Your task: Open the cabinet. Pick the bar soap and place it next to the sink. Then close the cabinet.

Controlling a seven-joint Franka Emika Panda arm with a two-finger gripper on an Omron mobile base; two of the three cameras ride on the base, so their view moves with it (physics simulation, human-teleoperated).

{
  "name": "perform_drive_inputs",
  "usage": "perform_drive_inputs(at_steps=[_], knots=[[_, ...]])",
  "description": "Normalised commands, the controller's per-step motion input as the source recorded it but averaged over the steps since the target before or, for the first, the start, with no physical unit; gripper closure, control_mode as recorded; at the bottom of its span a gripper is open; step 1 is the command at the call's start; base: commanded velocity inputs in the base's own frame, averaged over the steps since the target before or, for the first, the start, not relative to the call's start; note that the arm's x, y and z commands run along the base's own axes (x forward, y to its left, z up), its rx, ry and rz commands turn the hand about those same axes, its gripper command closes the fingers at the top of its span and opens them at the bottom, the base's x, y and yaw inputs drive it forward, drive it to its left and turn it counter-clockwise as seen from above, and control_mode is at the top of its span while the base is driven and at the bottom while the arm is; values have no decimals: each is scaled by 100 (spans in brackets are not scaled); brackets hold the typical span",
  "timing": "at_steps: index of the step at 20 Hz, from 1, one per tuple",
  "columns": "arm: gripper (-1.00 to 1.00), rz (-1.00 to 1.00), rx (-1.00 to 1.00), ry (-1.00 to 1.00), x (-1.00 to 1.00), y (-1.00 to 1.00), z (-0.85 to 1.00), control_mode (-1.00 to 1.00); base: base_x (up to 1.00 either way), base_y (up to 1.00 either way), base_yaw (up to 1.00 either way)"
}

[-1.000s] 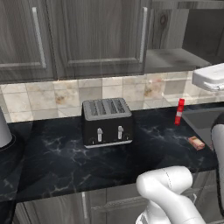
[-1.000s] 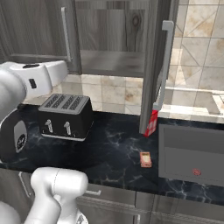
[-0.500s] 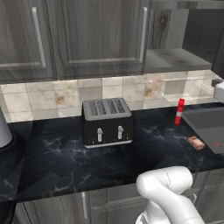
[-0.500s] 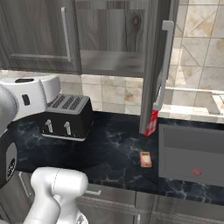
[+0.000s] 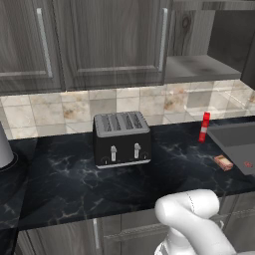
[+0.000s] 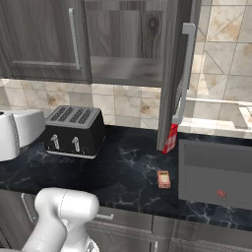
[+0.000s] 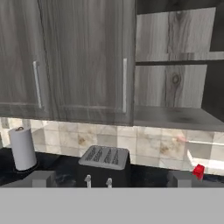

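Note:
The cabinet [image 7: 175, 87] stands with its right door [image 6: 173, 74] swung open, baring a pale shelf [image 6: 128, 71] with nothing on it. Its left door [image 5: 114, 45] is closed. The bar soap [image 5: 223, 162], a small tan-pink block, lies flat on the black counter just left of the sink [image 5: 234, 137]. From the right base view the bar soap [image 6: 164, 179] sits close to the sink [image 6: 211, 157] wall. My gripper [image 7: 111, 179] is open, tips wide apart and holding nothing. It hangs well back from the cabinet and faces it above the toaster [image 7: 104, 159].
A black toaster [image 5: 121, 138] stands mid-counter against the tiled wall. A slim red-and-white bottle [image 5: 204, 127] is upright behind the soap, under the open door's corner [image 6: 170, 138]. A paper towel roll [image 7: 22, 148] stands at the far left.
The hand has drawn back from the open cabinet, leaving the left base view on the right; the arm's white link sinks left in the right base view. The soap stays put.

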Motion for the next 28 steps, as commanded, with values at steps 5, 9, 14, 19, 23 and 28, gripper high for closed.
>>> perform_drive_inputs(at_steps=[5,9,14,19,23,28], knots=[[-100,-3,5,0,-31,-12,-6,-100,0,0,0],[-100,-7,6,-1,-1,-42,-23,-100,0,0,0],[-100,-10,11,-7,-29,-24,-12,-100,0,0,0],[-100,-12,12,-10,-34,-26,-6,-100,0,0,0],[-100,-13,11,-14,-19,-15,-7,-100,0,0,0],[-100,-13,15,-22,0,-34,-3,-100,0,0,0]])
